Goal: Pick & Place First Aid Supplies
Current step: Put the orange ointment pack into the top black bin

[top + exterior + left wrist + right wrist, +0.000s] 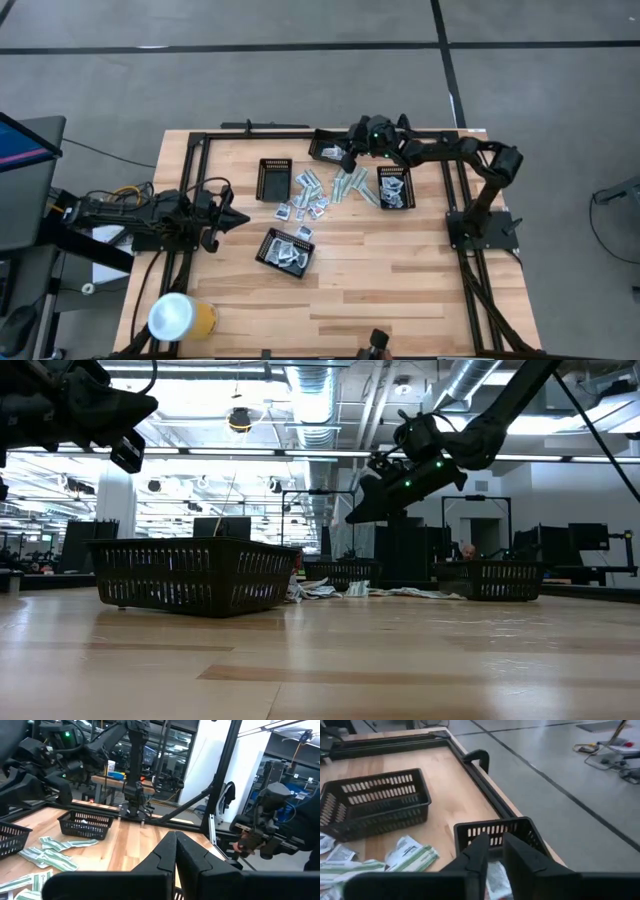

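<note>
The first aid supplies (pixel 312 197) lie loose on the wooden table between several black mesh trays: white sachets, and pale green strips (pixel 352 186) (pixel 411 854). Some packets lie in the near tray (pixel 287 252) and the right tray (pixel 396 187). My right gripper (pixel 349 160) (pixel 494 851) hangs above the far tray (pixel 328 148) (pixel 496 831), a little open, with nothing between its fingertips. A white packet (pixel 496 879) shows below the gap, in that tray. My left gripper (pixel 240 218) (pixel 175 838) waits shut at the table's left side, off the table.
An empty tray (pixel 275 180) (pixel 374 802) stands left of the pile. Black frame rails (pixel 250 133) run along the table's edges. A yellow and white roll (pixel 180 318) sits at the near left corner. Bare wood lies toward the near edge (pixel 400 290).
</note>
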`<state>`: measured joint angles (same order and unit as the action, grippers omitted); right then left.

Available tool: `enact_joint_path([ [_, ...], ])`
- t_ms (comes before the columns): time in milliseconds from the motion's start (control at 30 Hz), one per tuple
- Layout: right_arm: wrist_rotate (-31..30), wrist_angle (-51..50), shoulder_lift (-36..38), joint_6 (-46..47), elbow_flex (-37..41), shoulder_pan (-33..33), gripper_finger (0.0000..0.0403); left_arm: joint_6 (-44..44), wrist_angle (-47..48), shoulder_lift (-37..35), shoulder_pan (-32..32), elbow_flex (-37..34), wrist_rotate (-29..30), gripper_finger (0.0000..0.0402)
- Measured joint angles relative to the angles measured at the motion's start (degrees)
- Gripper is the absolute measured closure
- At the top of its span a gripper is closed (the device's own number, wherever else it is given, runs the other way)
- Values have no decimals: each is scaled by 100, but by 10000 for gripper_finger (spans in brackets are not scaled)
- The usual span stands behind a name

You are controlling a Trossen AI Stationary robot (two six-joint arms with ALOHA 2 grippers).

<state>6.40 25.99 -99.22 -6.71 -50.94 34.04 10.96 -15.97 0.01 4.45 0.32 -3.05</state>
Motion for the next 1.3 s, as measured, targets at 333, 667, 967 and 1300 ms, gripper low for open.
enact_joint_path([
  [333, -345, -45, 328, -81, 0, -792, 316, 0, 0, 2, -274, 0, 0, 394],
  [667, -342, -148, 370, -107, -10, -2008, 316, 0, 0, 0, -1256, 0, 6, 394],
  [967, -344, -446, -224, -135, -2, -2589, 316, 0, 0, 0, -1266, 0, 0, 394],
  [1300, -736, -447, -915, -377, 0, -2506, 316, 0, 0, 1, -1266, 0, 1, 394],
])
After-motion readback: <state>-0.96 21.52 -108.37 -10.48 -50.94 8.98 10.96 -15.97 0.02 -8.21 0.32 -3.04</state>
